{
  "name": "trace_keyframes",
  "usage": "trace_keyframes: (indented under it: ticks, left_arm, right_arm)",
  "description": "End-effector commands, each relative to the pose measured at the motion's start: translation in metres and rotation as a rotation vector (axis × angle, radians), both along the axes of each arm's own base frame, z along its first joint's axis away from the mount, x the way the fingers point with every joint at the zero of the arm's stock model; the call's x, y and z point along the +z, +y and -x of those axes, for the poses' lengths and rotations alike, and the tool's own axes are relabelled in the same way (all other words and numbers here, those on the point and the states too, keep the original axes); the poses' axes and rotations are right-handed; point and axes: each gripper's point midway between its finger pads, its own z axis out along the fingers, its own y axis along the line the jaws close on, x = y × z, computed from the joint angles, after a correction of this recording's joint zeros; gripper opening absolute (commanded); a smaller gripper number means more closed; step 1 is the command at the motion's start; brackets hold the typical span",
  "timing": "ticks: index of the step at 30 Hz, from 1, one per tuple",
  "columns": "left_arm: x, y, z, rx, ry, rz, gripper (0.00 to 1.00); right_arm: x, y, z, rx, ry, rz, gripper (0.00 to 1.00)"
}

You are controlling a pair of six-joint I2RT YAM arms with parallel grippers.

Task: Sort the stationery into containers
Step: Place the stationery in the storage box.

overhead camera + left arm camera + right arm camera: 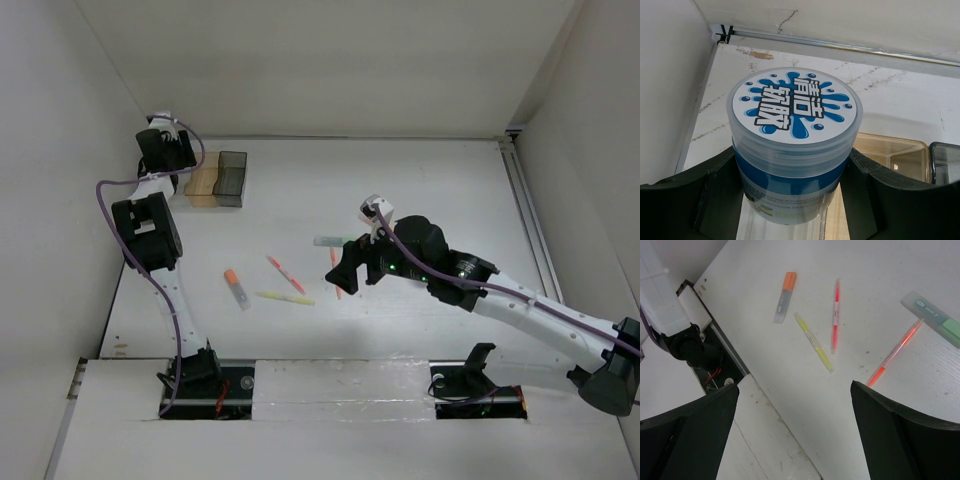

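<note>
The next move on my side turns on where the tub [792, 107] hangs relative to the bins. My left gripper [790, 200] has its jaws part-way apart and pressed against both sides of the round blue-and-white tub. It holds the tub upright with the printed lid facing the wrist camera, off the table [900, 100]. In that view the amber bin [892, 150] lies at about 4 o'clock from the tub, close beside it. The grey bin [946, 160] comes next in the row, further out toward 3 o'clock. Something pale and translucent shows directly under the tub, but I cannot tell whether it is the clear bin. I judge a release should wait until I know which compartment is beneath. A round tub has no long axis to line up, so only its position matters. The rest of the stationery belongs to the other arm, which is far nearer to it. My right gripper [795, 435] is spread as wide as it goes and holds nothing as it hovers over the pens. The orange-red pen [895, 354] is closest, at 3 o'clock in the wrist view, with its length running from 1 to 7. The yellow pen [814, 342], the pink pen [835, 315] and the orange-capped marker [785, 302] lie around 12. The green-capped marker [935, 320] sits out at 2.
</note>
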Motion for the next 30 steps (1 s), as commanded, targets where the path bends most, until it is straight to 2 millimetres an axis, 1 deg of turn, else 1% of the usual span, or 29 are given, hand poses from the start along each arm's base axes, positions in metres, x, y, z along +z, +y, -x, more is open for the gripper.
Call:
trace_keyframes:
  ticks: [1, 5, 6, 7, 9, 10, 12, 13, 14, 15, 21, 22, 23, 24, 26, 27, 28, 29, 30]
  left_arm:
    - [0.041, 0.006, -0.008, 0.013, -0.121, -0.052, 0.54]
    - [0.041, 0.006, -0.008, 0.013, -0.12, -0.052, 0.56]
    - [0.037, 0.005, -0.007, 0.013, -0.112, -0.049, 0.58]
    - [0.045, 0.007, -0.007, 0.022, -0.128, -0.057, 0.6]
    - [0.045, 0.005, -0.007, 0.013, -0.129, -0.054, 0.62]
    - [0.051, 0.005, -0.007, 0.013, -0.138, -0.056, 0.65]
    - [0.051, 0.005, -0.007, 0.013, -0.138, -0.056, 0.68]
    - [0.046, 0.003, -0.005, 0.003, -0.13, -0.051, 0.69]
    - [0.046, 0.003, -0.005, 0.003, -0.13, -0.051, 0.74]
    - [0.046, 0.003, -0.005, 0.003, -0.13, -0.051, 0.75]
    - [0.044, 0.003, -0.005, 0.003, -0.13, -0.051, 0.77]
    - [0.05, 0.003, -0.004, 0.003, -0.139, -0.053, 0.77]
    - [0.046, 0.002, -0.003, 0.003, -0.13, -0.051, 0.77]
    - [0.046, 0.002, -0.003, 0.003, -0.13, -0.051, 0.77]
    - [0.05, 0.002, -0.002, 0.003, -0.141, -0.054, 0.78]
    - [0.059, 0.002, -0.002, 0.006, -0.162, -0.051, 0.78]
    - [0.059, 0.003, -0.002, 0.018, -0.162, -0.043, 0.8]
    - [0.069, 0.003, -0.001, 0.018, -0.177, -0.047, 0.83]
    - [0.081, 0.002, 0.0, 0.022, -0.197, -0.036, 0.91]
  right_arm:
    - [0.024, 0.003, 0.0, 0.0, -0.056, -0.074, 1.0]
    - [0.024, 0.003, 0.0, 0.0, -0.056, -0.074, 1.0]
    - [0.024, 0.003, 0.0, 0.0, -0.056, -0.074, 1.0]
    - [0.024, 0.003, 0.0, 0.0, -0.056, -0.074, 1.0]
    - [0.024, 0.003, 0.0, 0.0, -0.056, -0.074, 1.0]
    - [0.024, 0.003, 0.0, 0.0, -0.056, -0.074, 1.0]
    - [0.024, 0.003, 0.0, 0.0, -0.056, -0.074, 1.0]
    - [0.024, 0.003, 0.0, 0.0, -0.056, -0.074, 1.0]
    - [0.024, 0.003, 0.0, 0.0, -0.056, -0.074, 1.0]
    - [0.024, 0.003, 0.0, 0.0, -0.056, -0.074, 1.0]
    - [0.024, 0.003, 0.0, 0.0, -0.056, -0.074, 1.0]
    - [0.024, 0.003, 0.0, 0.0, -0.056, -0.074, 1.0]
    - [0.024, 0.003, 0.0, 0.0, -0.056, -0.074, 1.0]
    - [0.024, 0.003, 0.0, 0.0, -0.056, -0.074, 1.0]
    - [0.024, 0.003, 0.0, 0.0, -0.056, -0.074, 1.0]
    - [0.024, 0.003, 0.0, 0.0, -0.056, -0.074, 1.0]
    - [0.024, 0.003, 0.0, 0.0, -0.056, -0.074, 1.0]
    - [0.024, 0.003, 0.0, 0.0, -0.056, -0.074, 1.0]
    - [0.024, 0.003, 0.0, 0.0, -0.056, -0.074, 1.0]
